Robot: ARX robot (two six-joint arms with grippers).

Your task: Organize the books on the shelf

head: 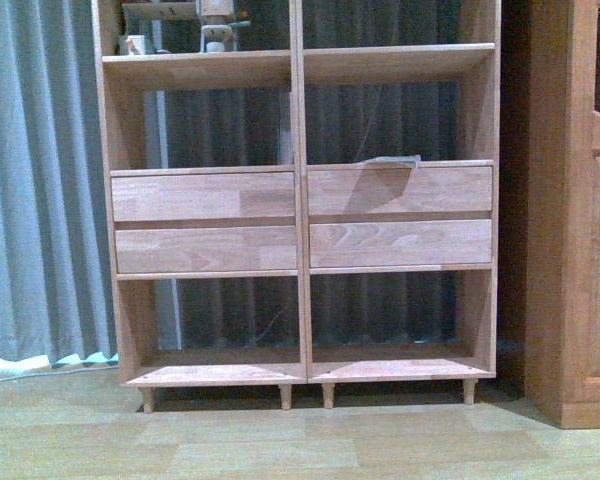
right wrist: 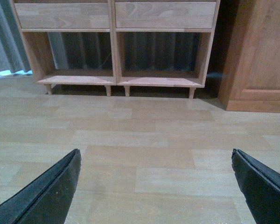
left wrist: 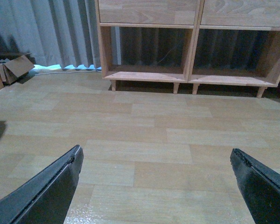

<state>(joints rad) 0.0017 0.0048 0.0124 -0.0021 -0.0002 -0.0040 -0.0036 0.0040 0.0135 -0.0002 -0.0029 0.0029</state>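
Left gripper (left wrist: 155,151) is held wide open, and nothing is held between its two black fingers (left wrist: 46,191). Only bare wood floor (left wrist: 144,121) is seen under it. Right gripper (right wrist: 155,151) is spread wide too, with nothing in it, over the same floor.

The shelf (head: 297,120) is seen in the middle of the front view, from the top edge down to its short legs. Four drawer fronts (head: 205,197) are set across its middle. A thin pale thing (head: 385,160) is laid flat on top of the right drawers, a little right of the middle of the frame. It cannot be told if it is a book. Small things (head: 212,25) are kept at the upper left, too blurred to name. A gray curtain (head: 40,180) is hung at the left edge. A brown cabinet (head: 580,220) is stood at the right edge, just beside the shelf.
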